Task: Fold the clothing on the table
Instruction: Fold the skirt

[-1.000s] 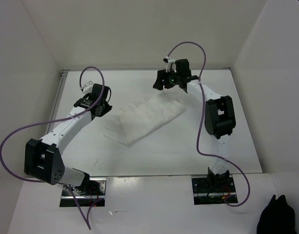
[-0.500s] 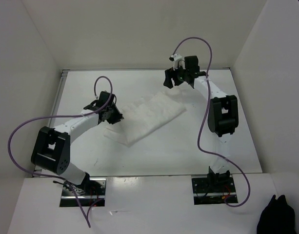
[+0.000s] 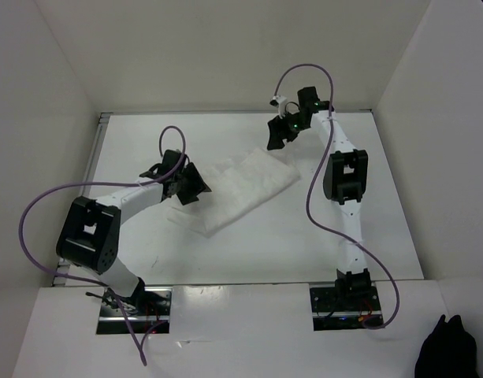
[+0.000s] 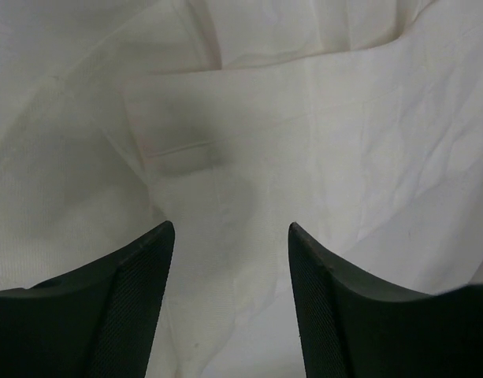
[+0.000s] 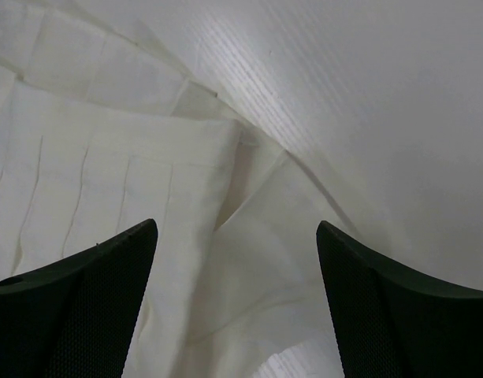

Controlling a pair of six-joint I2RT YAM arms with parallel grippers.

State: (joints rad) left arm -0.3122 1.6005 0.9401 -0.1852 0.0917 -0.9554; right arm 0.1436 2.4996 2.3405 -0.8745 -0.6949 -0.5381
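Left gripper (image 4: 229, 228) hovering at clothing's (image 3: 241, 189) left end, fingers apart, nothing between them. Right gripper (image 5: 235, 224) hanging above clothing's far right corner, jaws wide apart, gripping nothing. Clothing lying rumpled, partly doubled over, table (image 3: 265, 252) spreading around clothing on every side. Risk: thin plies overlapping at that corner, so closing fingers likely catching only top ply, or both, and dragging fold askew.
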